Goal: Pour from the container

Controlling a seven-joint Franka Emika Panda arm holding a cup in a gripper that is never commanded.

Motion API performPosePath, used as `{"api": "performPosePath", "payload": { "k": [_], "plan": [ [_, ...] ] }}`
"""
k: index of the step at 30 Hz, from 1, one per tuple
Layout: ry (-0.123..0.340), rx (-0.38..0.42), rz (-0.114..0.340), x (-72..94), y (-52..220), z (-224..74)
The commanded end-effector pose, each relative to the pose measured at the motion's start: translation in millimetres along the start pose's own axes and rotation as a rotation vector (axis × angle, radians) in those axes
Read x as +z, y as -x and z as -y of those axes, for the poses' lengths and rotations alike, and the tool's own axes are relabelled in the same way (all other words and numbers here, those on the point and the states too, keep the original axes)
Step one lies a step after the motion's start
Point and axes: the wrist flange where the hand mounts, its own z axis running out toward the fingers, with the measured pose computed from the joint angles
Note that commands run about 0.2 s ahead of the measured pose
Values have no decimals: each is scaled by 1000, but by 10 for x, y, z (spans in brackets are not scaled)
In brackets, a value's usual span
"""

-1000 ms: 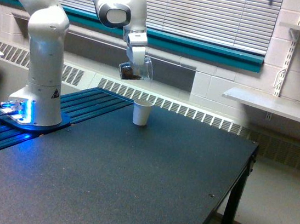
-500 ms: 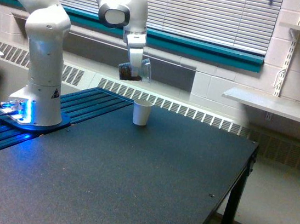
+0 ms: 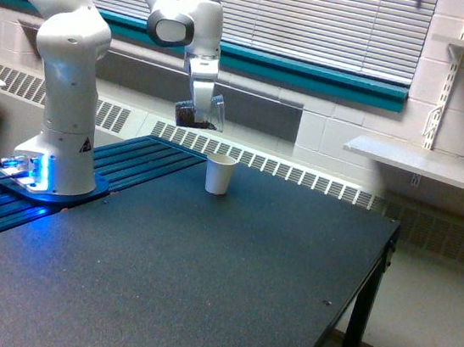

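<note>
The container (image 3: 199,113), a small clear cup with dark brown pieces showing through, hangs in the air tilted on its side, mouth toward the exterior view's right. My gripper (image 3: 200,106) is shut on it from the side. It sits up and to the left of a white paper cup (image 3: 219,174), which stands upright on the dark table (image 3: 202,272). There is a clear gap between the container and the white cup. I see nothing falling from the container.
The arm's white base (image 3: 53,167) stands at the exterior view's left on blue rails. A radiator grille (image 3: 300,176) runs behind the table. A white shelf (image 3: 426,165) juts out at the right, past the table's right edge.
The gripper and the container have shifted to the exterior view's left. The container's tilt has eased a little.
</note>
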Motion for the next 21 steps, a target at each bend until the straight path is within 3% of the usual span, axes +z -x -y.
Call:
{"api": "performPosePath", "payload": {
  "k": [1, 21],
  "plan": [
    [33, 17, -4, 78, -130, -203],
    [43, 48, 19, 157, -89, -270]
  ]
}}
